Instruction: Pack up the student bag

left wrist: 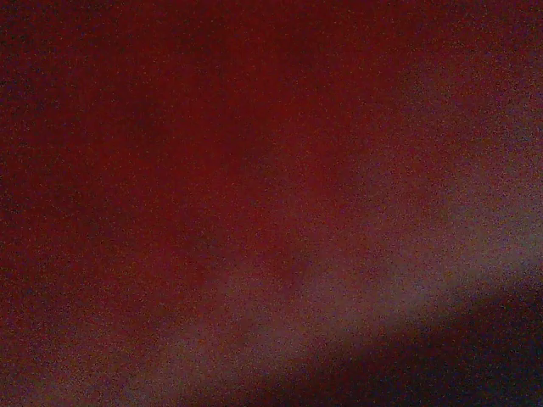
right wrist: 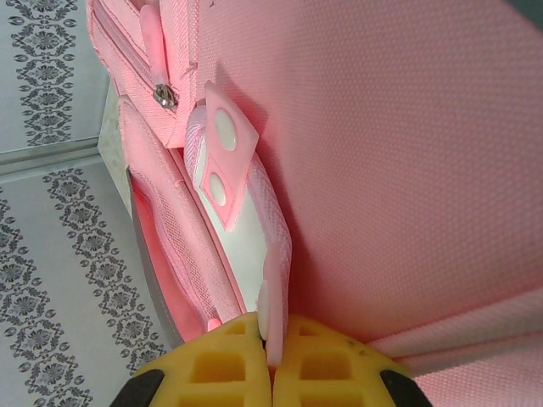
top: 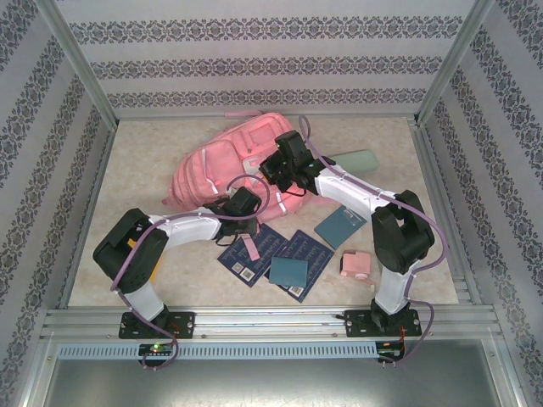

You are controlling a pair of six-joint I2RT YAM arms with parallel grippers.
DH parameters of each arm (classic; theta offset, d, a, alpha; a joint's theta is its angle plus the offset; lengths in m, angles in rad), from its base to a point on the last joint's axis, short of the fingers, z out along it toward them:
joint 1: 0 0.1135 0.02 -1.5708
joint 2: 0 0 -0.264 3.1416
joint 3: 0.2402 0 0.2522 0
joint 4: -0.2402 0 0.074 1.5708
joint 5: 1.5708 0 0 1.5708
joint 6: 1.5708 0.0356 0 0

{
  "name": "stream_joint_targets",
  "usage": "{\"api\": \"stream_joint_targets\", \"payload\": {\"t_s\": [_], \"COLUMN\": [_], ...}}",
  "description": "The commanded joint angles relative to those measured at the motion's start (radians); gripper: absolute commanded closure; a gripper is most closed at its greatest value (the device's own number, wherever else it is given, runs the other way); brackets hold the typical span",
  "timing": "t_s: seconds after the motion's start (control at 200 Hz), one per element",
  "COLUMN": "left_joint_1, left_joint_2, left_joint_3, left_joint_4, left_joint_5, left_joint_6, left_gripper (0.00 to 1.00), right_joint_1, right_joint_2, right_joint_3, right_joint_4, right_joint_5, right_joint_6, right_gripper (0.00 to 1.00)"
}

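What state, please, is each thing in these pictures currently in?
student bag: lying on the table, one edge pinched.
right gripper: jaws shut on the student bag's edge.
left gripper: at the bag, jaws hidden.
pale-green case: lying flat beside the bag.

This place is a robot test cell, as in a lab. A frame of aluminium profiles [top: 78,68] stands around a beige desk [top: 144,161]. The walls [top: 263,64] are flat panels covered with striped ornament wallpaper. A left arm [top: 182,227] and a right arm [top: 352,191] are bolted on a metal rail [top: 271,320] at the near edge, and in front of it lies a bare metal sheet [top: 271,381].
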Motion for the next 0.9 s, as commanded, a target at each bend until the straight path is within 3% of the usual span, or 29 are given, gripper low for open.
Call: {"api": "stream_joint_targets", "payload": {"t_s": [0.0, 0.205, 0.35, 0.47, 0.675, 0.894], "left_joint_1": [0.016, 0.025, 0.026, 0.026, 0.027, 0.026], "left_joint_2": [0.05, 0.08, 0.091, 0.091, 0.092, 0.122], "left_joint_3": [0.02, 0.042, 0.05, 0.049, 0.041, 0.056], "left_joint_4": [-0.085, -0.134, -0.16, -0.169, -0.18, -0.185], "left_joint_5": [0.044, 0.062, 0.078, 0.088, 0.114, 0.14], "left_joint_6": [0.027, 0.043, 0.061, 0.067, 0.078, 0.09], "left_gripper": [0.84, 0.92, 0.93, 0.83, 0.8, 0.97], "right_joint_1": [-0.015, -0.025, -0.037, -0.043, -0.046, -0.054], "right_joint_2": [-0.047, -0.05, -0.053, -0.05, -0.041, -0.035], "right_joint_3": [0.013, 0.001, -0.011, -0.017, -0.011, -0.019], "right_joint_4": [0.045, 0.045, 0.045, 0.046, 0.048, 0.05], "right_joint_5": [-0.022, -0.027, -0.026, -0.03, -0.033, -0.031], "right_joint_6": [-0.021, -0.028, -0.036, -0.036, -0.038, -0.04], "right_gripper": [1.0, 1.0, 1.0, 1.0, 1.0, 1.0]}}
